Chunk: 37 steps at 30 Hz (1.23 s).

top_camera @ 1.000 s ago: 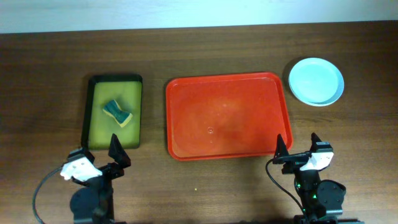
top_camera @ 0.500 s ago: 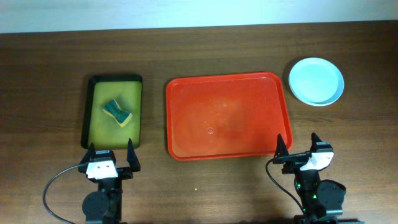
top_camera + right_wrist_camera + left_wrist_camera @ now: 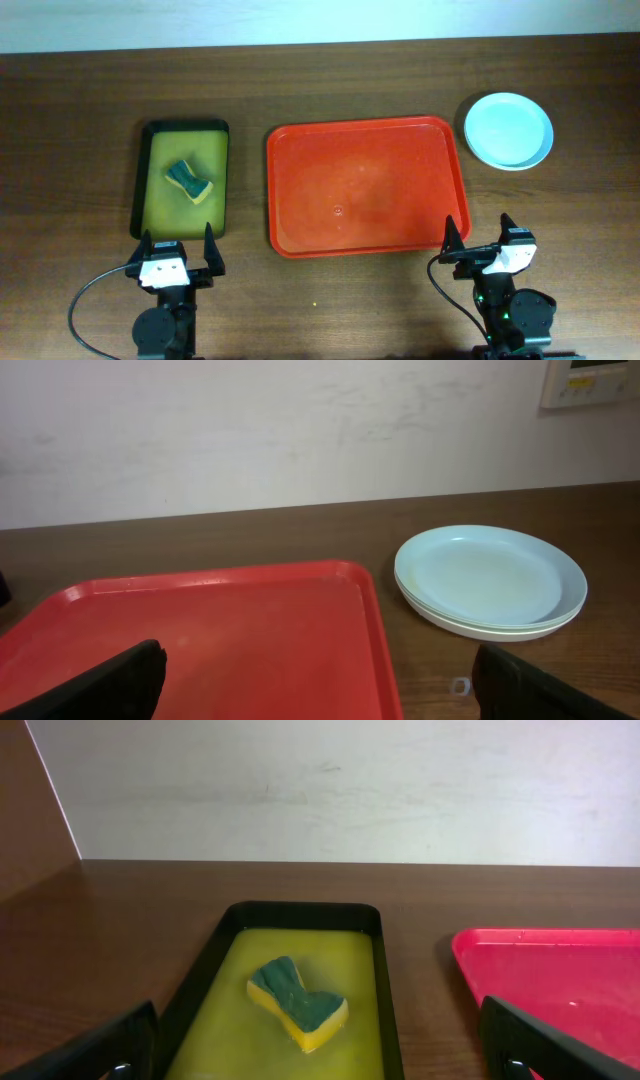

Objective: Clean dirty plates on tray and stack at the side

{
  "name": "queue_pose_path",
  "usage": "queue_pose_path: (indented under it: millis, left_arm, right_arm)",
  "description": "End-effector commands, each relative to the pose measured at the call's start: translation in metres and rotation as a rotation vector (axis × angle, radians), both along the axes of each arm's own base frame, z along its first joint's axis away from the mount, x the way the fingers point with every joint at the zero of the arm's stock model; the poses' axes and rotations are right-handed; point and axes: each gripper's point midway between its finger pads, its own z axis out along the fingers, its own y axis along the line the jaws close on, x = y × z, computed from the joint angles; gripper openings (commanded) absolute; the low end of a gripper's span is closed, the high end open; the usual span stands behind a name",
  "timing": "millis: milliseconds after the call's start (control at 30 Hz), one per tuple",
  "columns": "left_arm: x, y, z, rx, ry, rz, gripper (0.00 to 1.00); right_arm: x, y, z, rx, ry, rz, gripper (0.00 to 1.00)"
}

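The red tray [image 3: 365, 185] lies in the middle of the table with nothing on it; it also shows in the right wrist view [image 3: 200, 640] and at the right of the left wrist view [image 3: 560, 980]. The plates [image 3: 508, 130] sit stacked right of the tray at the back; in the right wrist view the stack [image 3: 490, 578] has a pale mint-blue plate on top and a white rim below. My left gripper [image 3: 175, 252] is open and empty at the front left. My right gripper [image 3: 478, 243] is open and empty at the front right.
A black-rimmed tray with a yellow inside [image 3: 182, 180] lies left of the red tray and holds a green and yellow sponge [image 3: 190, 181], also seen in the left wrist view [image 3: 298, 1004]. A pale wall runs along the back.
The left arm has swung from a turned pose to face straight forward, then stayed still. The right arm has not moved.
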Motion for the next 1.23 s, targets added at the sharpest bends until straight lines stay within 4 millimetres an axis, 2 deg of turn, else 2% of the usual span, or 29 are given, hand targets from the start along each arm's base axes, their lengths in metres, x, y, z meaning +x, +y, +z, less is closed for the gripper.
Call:
queue_pose_path:
  millis: [0, 1200]
  left_arm:
    - [-0.0003, 0.0001, -0.0005, 0.019, 0.001, 0.001, 0.99]
    - [-0.0003, 0.0001, -0.0004, 0.019, 0.001, 0.001, 0.99]
  right_arm:
    - [-0.0002, 0.001, -0.0023, 0.003, 0.004, 0.002, 0.99]
    - [-0.0002, 0.001, -0.0022, 0.003, 0.003, 0.002, 0.99]
